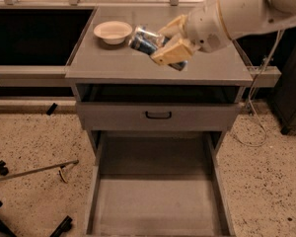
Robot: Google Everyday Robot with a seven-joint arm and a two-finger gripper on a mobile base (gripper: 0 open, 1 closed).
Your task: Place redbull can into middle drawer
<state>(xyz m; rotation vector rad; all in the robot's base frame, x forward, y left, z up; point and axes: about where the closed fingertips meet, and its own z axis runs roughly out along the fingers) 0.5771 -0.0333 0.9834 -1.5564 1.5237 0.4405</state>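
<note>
The redbull can (143, 39), blue and silver, is tilted between the cream fingers (170, 52) of my gripper (159, 44). The gripper is shut on the can and holds it over the grey cabinet top (113, 63), right of centre. My white arm reaches in from the upper right. The middle drawer (158, 201) is pulled out wide at the bottom of the view, showing a bare grey floor and low side walls. It lies below and in front of the gripper.
A cream bowl (112, 31) sits on the cabinet top, left of the can. A closed drawer front with a small black handle (158, 115) is above the open drawer. A cable (254, 117) hangs at the right. Black stand legs (0, 216) lie on the speckled floor at the left.
</note>
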